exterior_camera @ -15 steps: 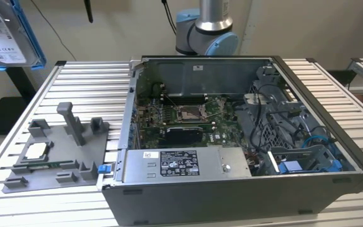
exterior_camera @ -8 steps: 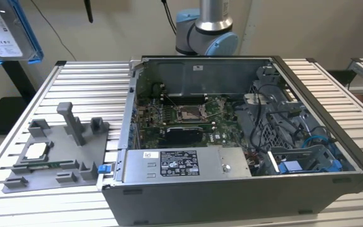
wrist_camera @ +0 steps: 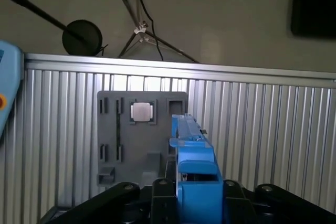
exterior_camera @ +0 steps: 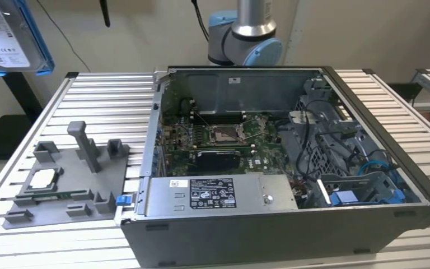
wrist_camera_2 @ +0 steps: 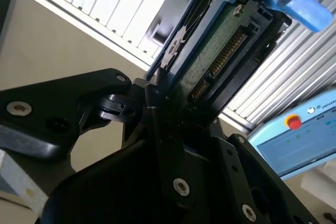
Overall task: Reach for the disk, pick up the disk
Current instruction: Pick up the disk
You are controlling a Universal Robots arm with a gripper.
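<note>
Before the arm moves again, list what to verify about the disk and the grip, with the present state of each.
1. The disk is off the table, up in the air at the exterior view's upper left: ok.
2. The gripper is shut on the disk, a finger on either side in both wrist views: ok.
3. The blue bracket frames the disk: ok.
4. Firmness of the grip, no slipping: cannot tell.
5. The small silver chip sits in its pocket in the grey fixture tray, apart from the disk: ok.
6. The open computer case is apart from the disk: ok.
</note>
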